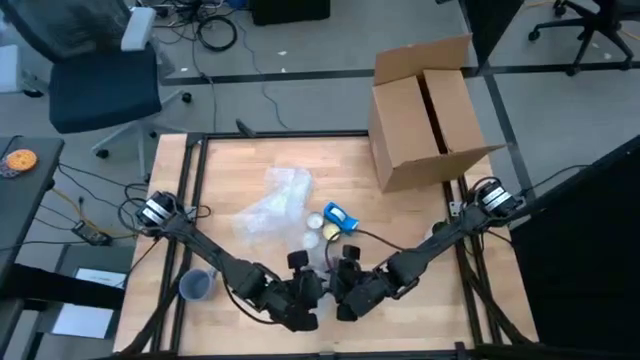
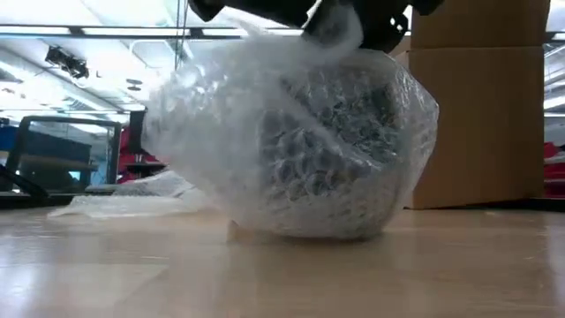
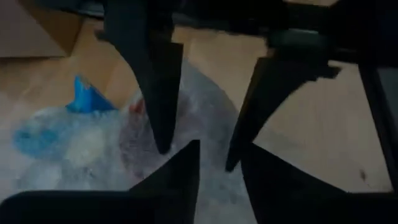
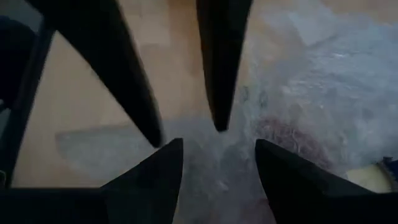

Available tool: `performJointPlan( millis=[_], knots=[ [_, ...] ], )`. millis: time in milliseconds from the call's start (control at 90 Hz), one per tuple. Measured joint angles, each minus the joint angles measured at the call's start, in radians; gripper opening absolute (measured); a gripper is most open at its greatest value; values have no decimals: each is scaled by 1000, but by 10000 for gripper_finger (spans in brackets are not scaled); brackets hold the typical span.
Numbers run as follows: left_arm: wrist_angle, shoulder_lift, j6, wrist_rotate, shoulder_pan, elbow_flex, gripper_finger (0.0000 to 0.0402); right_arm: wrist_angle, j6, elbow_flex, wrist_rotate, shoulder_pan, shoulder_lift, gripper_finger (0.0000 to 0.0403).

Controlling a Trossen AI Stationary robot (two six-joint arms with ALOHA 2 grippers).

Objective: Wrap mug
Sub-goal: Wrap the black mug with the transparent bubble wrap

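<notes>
bubble-wrapped mug sitting on the table, left tool and right tool both spread open, meeting over it

No text, label or number is legible — not anywhere.

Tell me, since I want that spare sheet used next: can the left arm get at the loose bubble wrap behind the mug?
Probably yes. The loose bubble wrap lies uncovered on the table; the left gripper is at the wrapped mug nearby.
</notes>
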Motion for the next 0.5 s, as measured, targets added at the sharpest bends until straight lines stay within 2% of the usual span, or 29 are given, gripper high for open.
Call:
performJointPlan(
  millis=[200,356,500],
  knots=[
    [-37,0,71,12,-38,45,136,0,-7,0,4,-1,-1,176],
    [-209,0,84,10,-75,117,137,-1,-17,0,10,-2,-3,176],
    [-390,0,23,-27,-107,159,137,-34,-36,27,13,-2,-3,176]
  ],
)
